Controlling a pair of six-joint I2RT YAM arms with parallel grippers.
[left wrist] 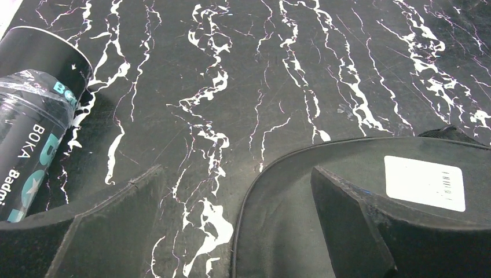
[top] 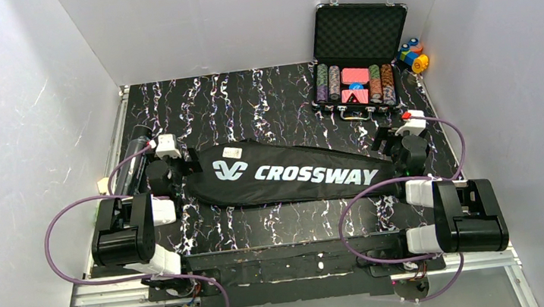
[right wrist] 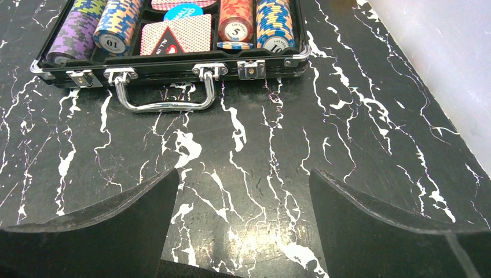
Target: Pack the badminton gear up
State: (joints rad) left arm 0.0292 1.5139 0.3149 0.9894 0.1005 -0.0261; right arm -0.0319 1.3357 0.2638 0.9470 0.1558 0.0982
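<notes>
Black CROSSWAY bag [top: 294, 172] spans between your left gripper [left wrist: 234, 174] and right gripper [right wrist: 243, 176], probably so each reaches an end; both stand spread, empty; tube [left wrist: 32, 121] just left.

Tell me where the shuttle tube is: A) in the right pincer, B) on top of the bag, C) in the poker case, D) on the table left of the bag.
D: the tube lies on the table left of the bag, bare tabletop between them.
</notes>
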